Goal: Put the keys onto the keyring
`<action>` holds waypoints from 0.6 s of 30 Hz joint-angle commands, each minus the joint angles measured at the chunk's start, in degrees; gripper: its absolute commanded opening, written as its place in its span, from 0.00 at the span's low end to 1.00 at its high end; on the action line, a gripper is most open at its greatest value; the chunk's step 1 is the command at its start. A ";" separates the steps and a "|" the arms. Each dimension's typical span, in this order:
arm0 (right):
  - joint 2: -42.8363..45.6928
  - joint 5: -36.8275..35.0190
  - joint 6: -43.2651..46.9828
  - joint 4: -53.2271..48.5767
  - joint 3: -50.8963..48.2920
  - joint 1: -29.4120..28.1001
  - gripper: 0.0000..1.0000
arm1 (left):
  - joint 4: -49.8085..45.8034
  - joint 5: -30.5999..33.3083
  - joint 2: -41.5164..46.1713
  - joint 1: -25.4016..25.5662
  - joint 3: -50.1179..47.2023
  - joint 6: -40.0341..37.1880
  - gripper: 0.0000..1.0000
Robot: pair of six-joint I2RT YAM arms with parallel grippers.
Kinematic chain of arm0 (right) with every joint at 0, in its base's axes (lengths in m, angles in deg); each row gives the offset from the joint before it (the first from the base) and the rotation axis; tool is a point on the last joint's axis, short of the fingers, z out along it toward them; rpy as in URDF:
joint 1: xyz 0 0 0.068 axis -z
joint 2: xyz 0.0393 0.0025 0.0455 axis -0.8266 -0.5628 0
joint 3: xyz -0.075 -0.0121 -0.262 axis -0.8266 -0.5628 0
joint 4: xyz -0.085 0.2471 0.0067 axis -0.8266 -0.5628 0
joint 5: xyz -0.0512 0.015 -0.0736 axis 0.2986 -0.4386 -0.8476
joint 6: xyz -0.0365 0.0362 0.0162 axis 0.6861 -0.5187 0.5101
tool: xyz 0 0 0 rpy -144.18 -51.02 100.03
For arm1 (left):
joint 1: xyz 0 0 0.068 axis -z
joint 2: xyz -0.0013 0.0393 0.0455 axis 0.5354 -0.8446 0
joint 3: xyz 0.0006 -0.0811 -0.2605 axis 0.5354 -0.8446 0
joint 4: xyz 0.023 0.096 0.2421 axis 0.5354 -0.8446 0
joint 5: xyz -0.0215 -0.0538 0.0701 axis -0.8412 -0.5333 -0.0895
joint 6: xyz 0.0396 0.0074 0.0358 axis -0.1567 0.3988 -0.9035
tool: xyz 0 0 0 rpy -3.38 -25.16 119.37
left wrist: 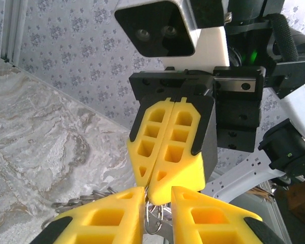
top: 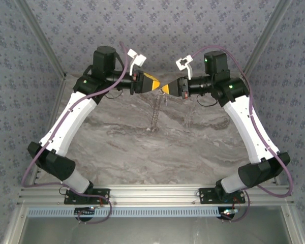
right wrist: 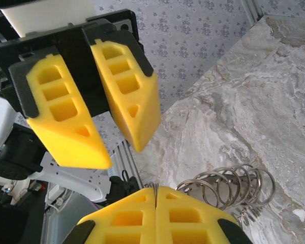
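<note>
The keyring (right wrist: 229,185) is held dangling by the closed right gripper (left wrist: 152,189), with the left gripper (right wrist: 121,151) narrowly parted around it. A handover is judged underway; firmer closure is needed.

The left gripper (top: 157,85) and right gripper (top: 165,90) meet tip to tip; the keyring (top: 155,114) dangles beneath their jaws, over the counter (top: 117,147).

In the top view the keyring (top: 154,114), hanging mid-frame, is too small to tell piece from piece. At the bottom of the left wrist view the left gripper (left wrist: 157,203) is cut off by the edge; whether its fingers (left wrist: 112,218) touch the keyring (left wrist: 152,217) cannot be told. At the bottom of the right wrist view the right gripper (right wrist: 155,193), also cropped, hides the keyring's (right wrist: 229,185) pinched part.
</note>
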 commanded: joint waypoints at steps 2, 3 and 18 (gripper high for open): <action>0.06 0.80 -0.57 2.11 0.15 -0.28 0.00 | -0.47 -1.95 0.48 0.10 -1.14 -1.25 0.20; 0.03 0.83 -0.67 2.32 0.13 -0.23 0.00 | -0.21 -2.35 0.48 0.08 -1.30 -1.06 0.20; -0.06 0.37 -2.60 5.46 -0.52 0.30 0.00 | 2.10 -5.05 0.47 2.18 -2.10 1.31 0.14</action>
